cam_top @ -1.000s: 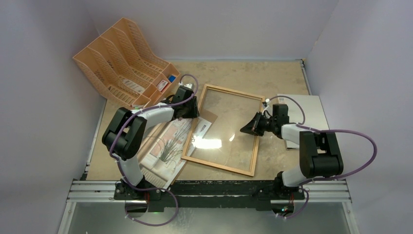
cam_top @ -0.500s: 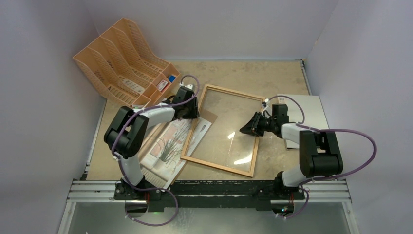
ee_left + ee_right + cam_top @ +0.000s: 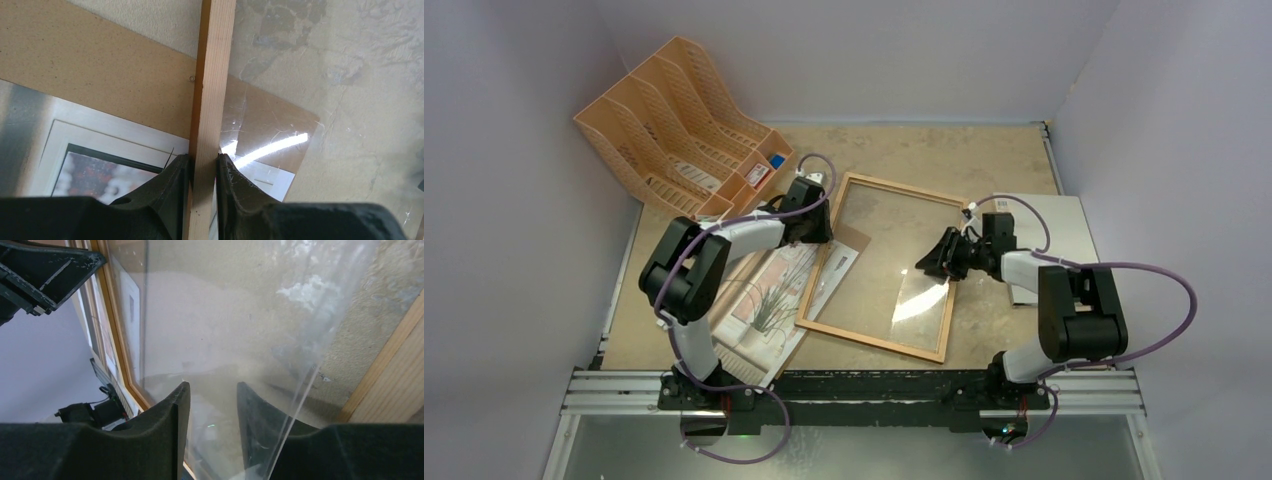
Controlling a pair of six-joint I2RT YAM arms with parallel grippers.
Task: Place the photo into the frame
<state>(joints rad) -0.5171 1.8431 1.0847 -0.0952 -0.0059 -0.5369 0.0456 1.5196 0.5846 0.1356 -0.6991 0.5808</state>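
Note:
The frame of thin brown wood lies in the middle of the table with a clear pane in it. My left gripper is shut on the frame's left rail, one finger on each side. The photo of a grassy plant lies face up to the left, partly under that rail, and shows in the left wrist view. My right gripper is over the pane's right part. Its jaws stand apart with the tilted pane running between them.
A brown fibreboard panel lies under the frame's left rail and the photo. An orange-tan file rack stands at the back left. A pale grey-white sheet lies at the right under my right arm. Walls close in on three sides.
The bright reflection on the pane has shifted from lower left to the right side, so the pane has tilted. My right gripper has edged a little left. The left gripper keeps its hold.

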